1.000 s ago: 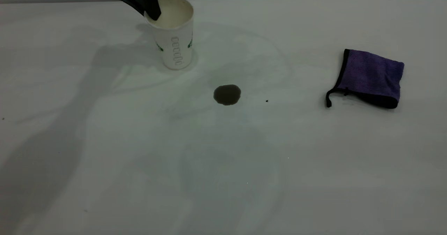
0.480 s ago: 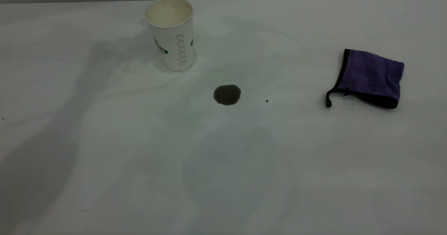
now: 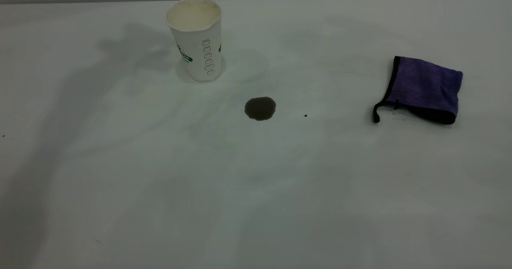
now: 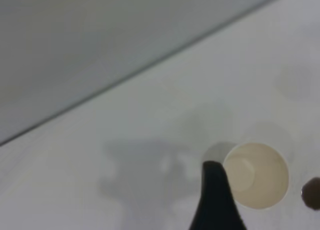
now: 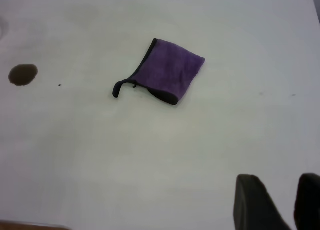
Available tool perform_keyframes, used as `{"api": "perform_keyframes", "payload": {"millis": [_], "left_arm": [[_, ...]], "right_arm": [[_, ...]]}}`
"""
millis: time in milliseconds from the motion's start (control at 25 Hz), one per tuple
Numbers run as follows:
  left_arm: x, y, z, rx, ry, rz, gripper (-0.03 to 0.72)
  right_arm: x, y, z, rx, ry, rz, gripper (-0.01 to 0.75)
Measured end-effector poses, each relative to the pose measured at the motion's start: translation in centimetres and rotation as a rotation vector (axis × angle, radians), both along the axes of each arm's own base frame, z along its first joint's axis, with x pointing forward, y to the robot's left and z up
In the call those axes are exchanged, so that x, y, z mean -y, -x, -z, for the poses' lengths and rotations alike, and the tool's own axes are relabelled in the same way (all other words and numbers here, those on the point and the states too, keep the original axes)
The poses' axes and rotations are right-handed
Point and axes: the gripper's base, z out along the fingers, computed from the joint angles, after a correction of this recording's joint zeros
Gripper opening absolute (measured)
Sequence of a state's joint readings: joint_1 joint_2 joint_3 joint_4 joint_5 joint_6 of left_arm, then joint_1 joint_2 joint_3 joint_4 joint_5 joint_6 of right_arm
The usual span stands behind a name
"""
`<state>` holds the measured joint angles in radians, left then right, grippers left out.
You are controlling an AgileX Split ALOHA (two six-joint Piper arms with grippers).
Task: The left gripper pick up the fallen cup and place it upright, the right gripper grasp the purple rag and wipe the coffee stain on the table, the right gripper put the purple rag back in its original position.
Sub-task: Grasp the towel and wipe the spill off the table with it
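Standing upright at the far left of the worktop (image 3: pixel 120 181), the paper coffee cup (image 3: pixel 196 41) shows its cream inside, mouth up; the first step of the task therefore reads as done. The left tool (image 4: pixel 215 200) appears only in its wrist view, as one dark finger above and just beside the cup's rim, touching nothing; its fingers are wide apart. Nearer the middle lies the coffee stain (image 3: pixel 260 108), a roundish brown blot, apart from the cup's foot, with a tiny black speck (image 3: pixel 305 115) to its right. Well apart at the right lies the purple rag (image 3: pixel 425 89), folded flat, its black loop tail trailing toward the stain. The right tool (image 5: pixel 277 202), seen only in its wrist view, has its two fingertips spread with a gap between them, empty, hanging clear of the cloth and on the side away from the stain. Judged from this, the rag is the right arm's to take, and the carry afterwards runs leftward to the blot.
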<state>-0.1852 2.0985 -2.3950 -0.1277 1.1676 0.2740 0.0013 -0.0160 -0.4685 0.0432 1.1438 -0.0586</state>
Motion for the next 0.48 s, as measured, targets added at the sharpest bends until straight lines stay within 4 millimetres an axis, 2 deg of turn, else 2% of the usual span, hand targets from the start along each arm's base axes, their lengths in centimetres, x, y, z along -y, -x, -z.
{"api": "perform_keyframes", "payload": {"millis": [120, 240, 480], "left_arm": [[-0.9, 2.6, -2.0, 0.005, -0.022, -0.052, 0.541], [-1.9, 5.9, -2.2, -0.048, -0.059, -0.088, 0.524], [-3.7, 13.9, -0.5, -0.183, -0.094, -0.139, 0.516]], "right_arm": [[0.0, 0.0, 0.0, 0.0, 0.0, 0.0, 0.238], [0.0, 0.0, 0.0, 0.0, 0.0, 0.0, 0.238], [0.0, 0.0, 0.0, 0.0, 0.0, 0.0, 0.238]]}}
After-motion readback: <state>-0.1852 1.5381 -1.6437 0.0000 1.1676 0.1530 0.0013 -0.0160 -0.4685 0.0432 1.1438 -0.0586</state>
